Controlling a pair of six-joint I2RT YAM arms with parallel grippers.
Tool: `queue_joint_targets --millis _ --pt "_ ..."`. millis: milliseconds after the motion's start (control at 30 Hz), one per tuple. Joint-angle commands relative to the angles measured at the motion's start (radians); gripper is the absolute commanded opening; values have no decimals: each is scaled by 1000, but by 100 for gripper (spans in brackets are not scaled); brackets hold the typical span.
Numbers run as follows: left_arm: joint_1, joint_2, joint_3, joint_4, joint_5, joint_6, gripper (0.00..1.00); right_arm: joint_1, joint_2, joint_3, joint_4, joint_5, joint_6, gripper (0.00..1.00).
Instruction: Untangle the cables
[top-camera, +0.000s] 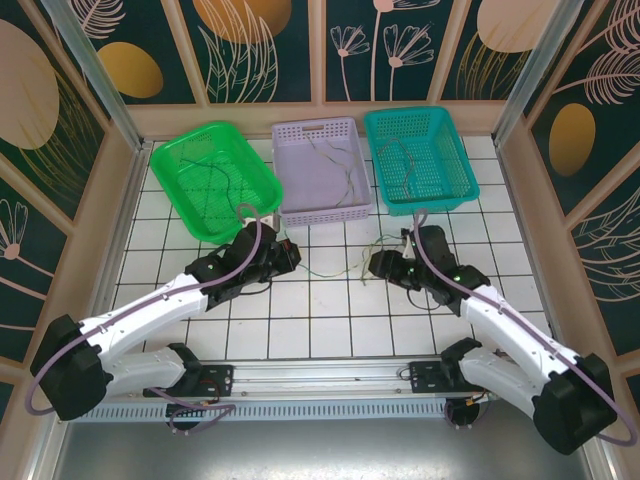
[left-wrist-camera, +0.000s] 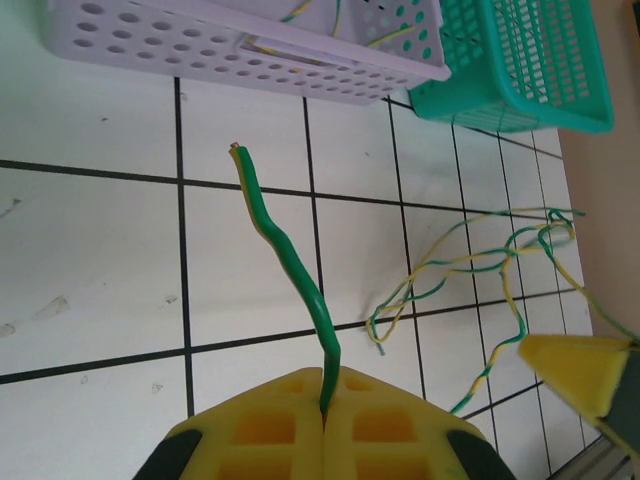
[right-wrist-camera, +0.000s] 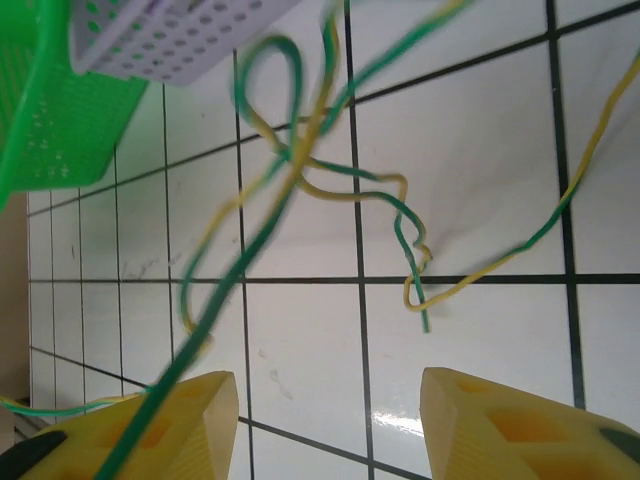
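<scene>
From above, the loose cables (top-camera: 345, 266) are hair-thin against the white tiled table (top-camera: 300, 320). They lie between the two claws, in front of the lavender basket (top-camera: 320, 210), and their crossings cannot be followed there. Faint strands also lie inside the green basket (top-camera: 185, 165), the lavender one and the teal basket (top-camera: 445, 170), too fine to count. In that view both claws' fingertips are hidden under their own wrists.

The left wrist camera is clearer. The left claw (left-wrist-camera: 324, 388) is pinched tight on a single green cable (left-wrist-camera: 290, 265) with a yellow stripe. It rises from between the yellow fingers in a gentle wave and ends free in the air, short of the lavender basket's wall. To its right lies a loose knot of cables (left-wrist-camera: 470, 265), thin green and yellow strands looping over each other. The held cable's other end is cut off below the fingers, so whether it joins the knot cannot be told. A yellow fingertip (left-wrist-camera: 575, 365) of the right claw pokes in at the lower right edge.

In the right wrist camera the right claw (right-wrist-camera: 330, 410) has its fingers apart, with nothing clamped between them. A blurred green strand (right-wrist-camera: 222, 290) runs close to the lens across one finger (right-wrist-camera: 195, 410); whether it touches cannot be told. Beyond it the knot shows again, its upper loops smeared out of focus.
</scene>
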Motion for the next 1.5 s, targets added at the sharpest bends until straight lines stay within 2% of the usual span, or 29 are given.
queue_joint_targets --millis 0,200,367,600,667,867,1000,1167,1333,1467 --pt "-6 8 35 -8 25 110 0 -6 -64 92 -94 125 33 53" --pt "-7 20 37 -2 49 136 0 -40 -60 191 -162 226 65 61" --pt "-22 49 53 6 65 149 0 -93 61 247 -169 229 69 57" --pt "-53 90 75 -23 29 158 0 -99 152 316 -214 266 24 56" --pt "-57 97 81 -29 9 159 0 -99 149 297 -257 300 47 56" --pt "-66 136 109 -48 -26 163 0 -119 80 182 -310 299 127 56" --pt "-72 159 116 -51 -9 182 0 -170 71 132 -294 275 141 56" --pt "-110 212 139 -91 -29 208 0 -209 57 83 -354 275 192 56" --pt "-121 228 131 -67 -29 191 0 -234 16 -2 -238 213 178 54" --pt "-127 240 137 -75 -33 198 0 -251 48 -45 -233 185 188 49"
